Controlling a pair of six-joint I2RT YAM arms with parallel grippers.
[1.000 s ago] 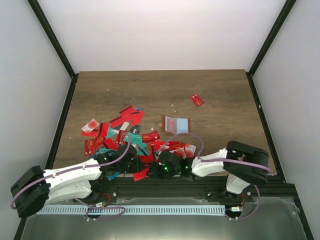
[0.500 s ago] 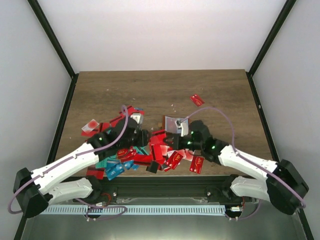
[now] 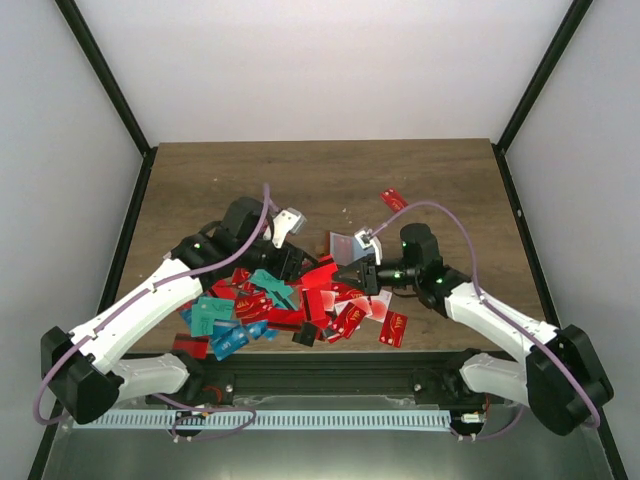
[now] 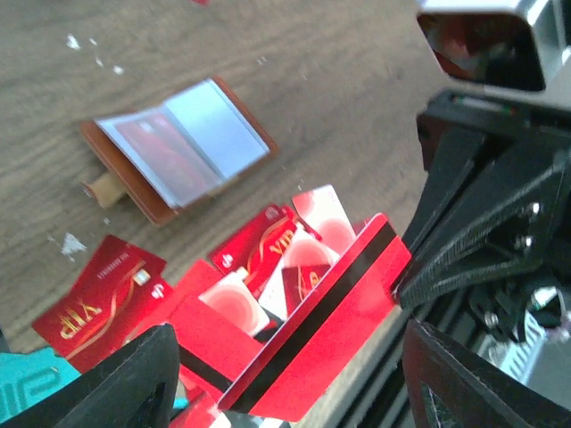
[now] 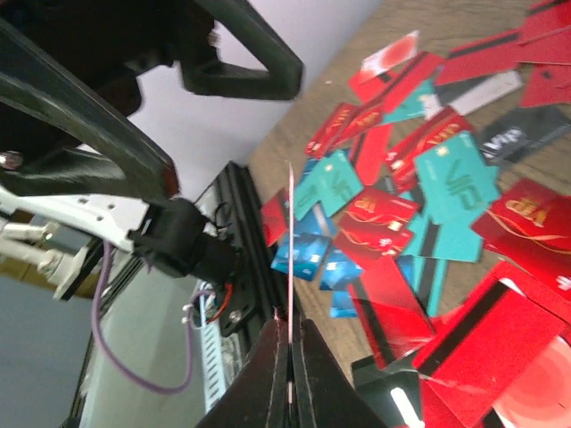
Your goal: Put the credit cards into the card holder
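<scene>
Holder (image 4: 178,147) is seen lying open on the tabletop (image 3: 450,190), just beyond the cards (image 3: 250,300), roughly where it lay a second ago; something reddish is seen behind its left pocket. A red card (image 4: 321,312) is now pinched edge-on in the closed right tool (image 5: 291,357) and held raised above the heap, whereas a second ago both tools were down low in the heap. The left tool (image 4: 287,332) has been brought over the heap, and its jaws, narrower a moment ago, are spread wide on either side of the raised card without touching it. A handover or regrip is judged to be in preparation. This card is not yet slid into the holder, and most cards are left scattered.
</scene>
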